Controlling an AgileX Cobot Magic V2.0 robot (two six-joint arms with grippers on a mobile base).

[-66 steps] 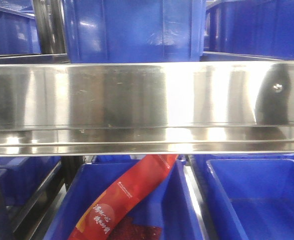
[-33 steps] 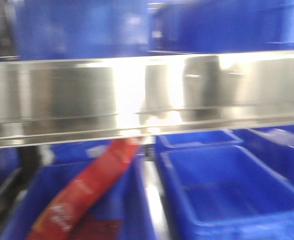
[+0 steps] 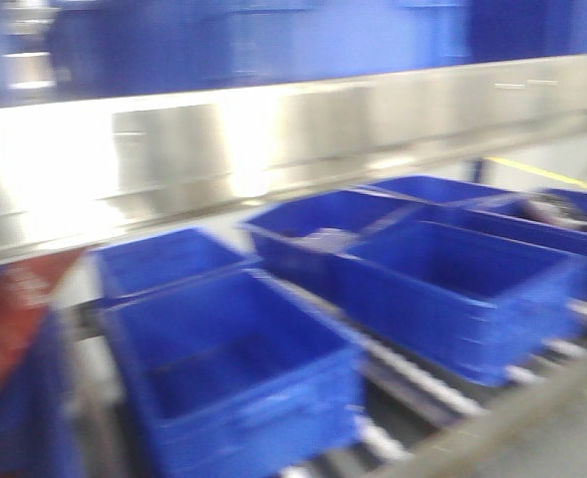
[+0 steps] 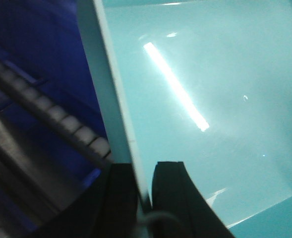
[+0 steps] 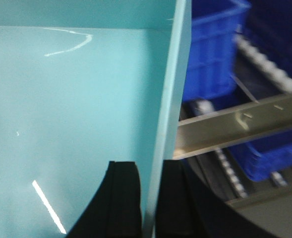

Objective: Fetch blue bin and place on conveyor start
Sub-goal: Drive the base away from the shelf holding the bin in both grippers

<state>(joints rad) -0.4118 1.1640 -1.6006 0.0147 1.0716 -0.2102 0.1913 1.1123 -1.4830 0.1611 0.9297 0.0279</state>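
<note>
Left wrist-mounted view: left claw point(image 4: 145, 173) grips the bare-floored blue bin point(image 4: 210, 74).

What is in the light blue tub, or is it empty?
Looks empty: the blue bin shows only bare shiny floor in both wrist views.

Site: warehouse-type storage racking, industrial stock area
My front camera, motion-blurred: a long stainless-steel shelf rail point(image 3: 273, 149) runs across, with rows of identical dark blue bins point(image 3: 233, 368) below it and more blue above; the bins sit on roller tracks point(image 3: 423, 376); yellow floor line point(image 3: 552, 171) on grey floor at far right. My left wrist view: a roller lane point(image 4: 61, 121) beside blue plastic. My right wrist view: rollers point(image 5: 264, 62), a metal cross-rail point(image 5: 245, 121), another dark blue crate point(image 5: 210, 49)
</note>
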